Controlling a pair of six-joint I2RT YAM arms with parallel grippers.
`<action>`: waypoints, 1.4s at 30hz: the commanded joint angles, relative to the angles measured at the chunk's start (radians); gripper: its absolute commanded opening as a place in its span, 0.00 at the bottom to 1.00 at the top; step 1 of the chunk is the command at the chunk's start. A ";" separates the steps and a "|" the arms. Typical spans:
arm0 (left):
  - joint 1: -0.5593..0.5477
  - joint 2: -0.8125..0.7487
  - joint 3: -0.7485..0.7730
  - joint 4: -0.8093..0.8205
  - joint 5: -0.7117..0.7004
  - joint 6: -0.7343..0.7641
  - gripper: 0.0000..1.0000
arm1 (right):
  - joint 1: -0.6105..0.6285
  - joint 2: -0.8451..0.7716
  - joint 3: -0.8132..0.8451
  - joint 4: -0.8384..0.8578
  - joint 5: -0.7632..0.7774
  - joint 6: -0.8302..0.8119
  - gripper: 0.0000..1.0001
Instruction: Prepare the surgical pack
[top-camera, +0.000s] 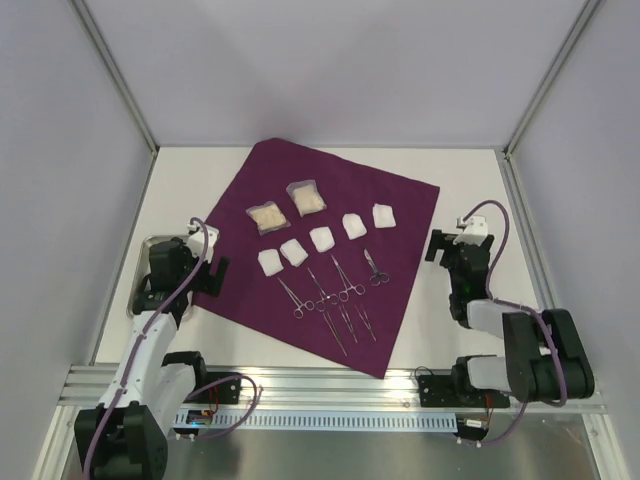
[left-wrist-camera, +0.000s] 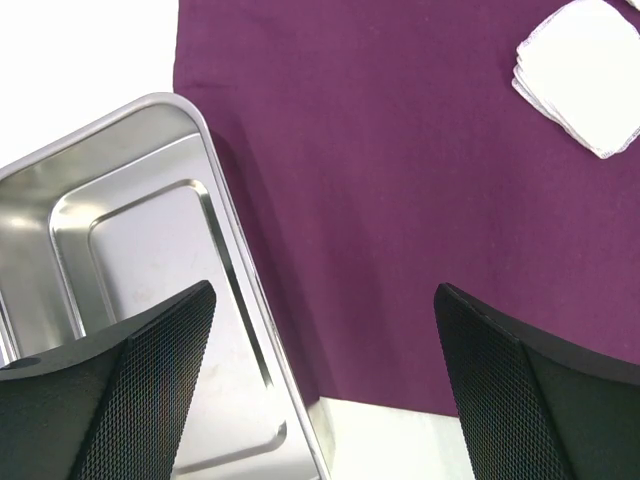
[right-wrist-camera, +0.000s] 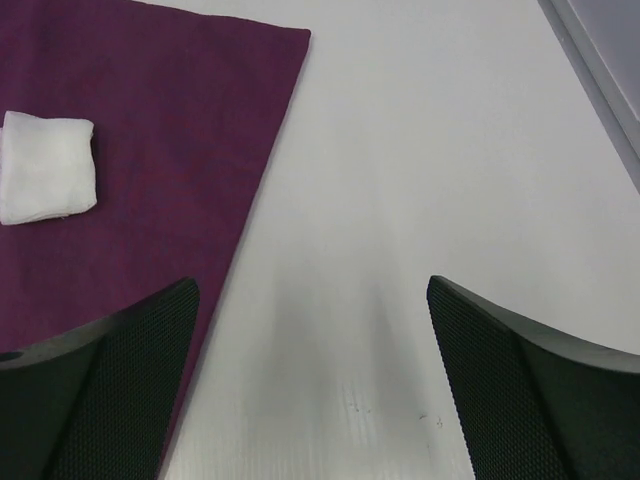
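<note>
The surgical pack is a plum-purple drape spread flat as a big square in the middle of the table. On it lie two beige packets, a row of several white gauze squares and several steel instruments. My left gripper hangs open at the drape's left edge, over the rim of a steel tray. My right gripper stands open over bare table beside the drape's right corner. Nothing is between either pair of fingers.
The steel tray lies at the left under my left arm, touching the drape's edge. One gauze square shows in the left wrist view, another gauze square in the right. Enclosure walls and aluminium posts ring the table.
</note>
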 joint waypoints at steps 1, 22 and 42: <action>-0.005 -0.011 0.035 0.014 0.017 -0.019 1.00 | -0.007 -0.122 0.144 -0.303 0.028 0.041 1.00; -0.003 0.109 0.310 -0.597 -0.186 0.087 0.99 | 0.575 -0.012 0.679 -1.538 -0.046 0.362 0.24; -0.005 0.087 0.293 -0.600 -0.146 0.060 0.98 | 0.821 0.164 0.580 -1.463 -0.128 0.476 0.39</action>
